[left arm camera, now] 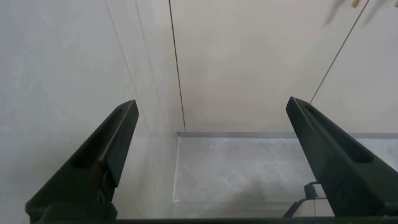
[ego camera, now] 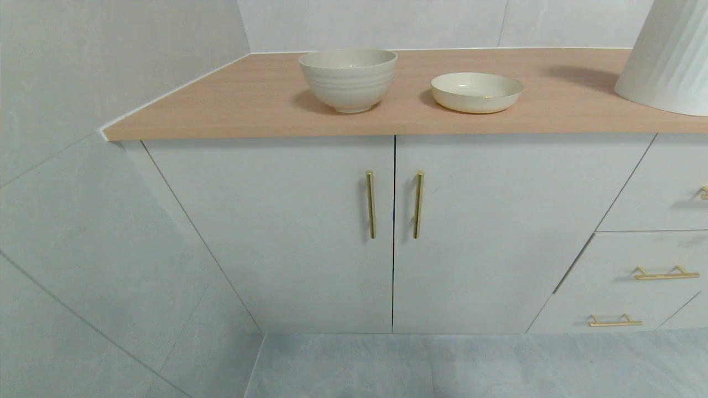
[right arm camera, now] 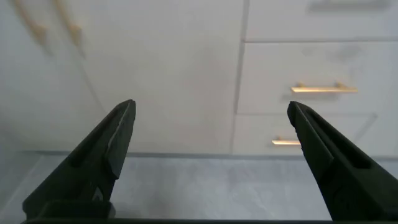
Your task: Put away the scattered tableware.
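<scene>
Deep bowl (ego camera: 348,80) and shallow dish (ego camera: 477,92), at its 3 o'clock, are being borne on the countertop (ego camera: 221,110). Left gripper (left arm camera: 212,106) and right gripper (right arm camera: 211,104) are being held spread, empty. Risk: a smooth rim being pinched shallowly, then dropped.

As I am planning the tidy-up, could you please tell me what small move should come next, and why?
Probably raise the right hand to the right door handle: both cupboard doors are shut, the deep bowl and the shallow bowl sit on the counter, and this hand, like the left hand, is open, empty and low.
</scene>
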